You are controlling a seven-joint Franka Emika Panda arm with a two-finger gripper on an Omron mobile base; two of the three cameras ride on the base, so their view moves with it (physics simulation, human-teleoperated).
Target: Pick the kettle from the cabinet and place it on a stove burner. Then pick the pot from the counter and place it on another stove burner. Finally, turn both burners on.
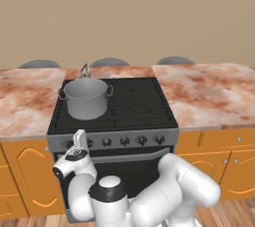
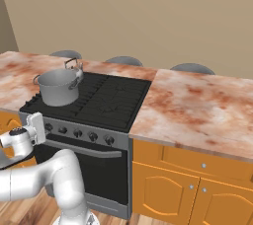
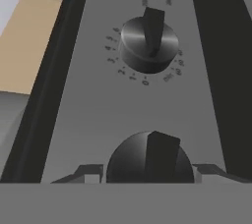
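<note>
Gripper at stove knob strip
White arm bent low; gripper spread w/ fingers either side of the round dark knob, wide grey pot above.

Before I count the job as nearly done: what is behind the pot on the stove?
The kettle stands behind the pot, toward the back of the stove. Its loop handle and top rise above the pot's rim; the pot covers its body, so the burner under it cannot be seen.
</note>
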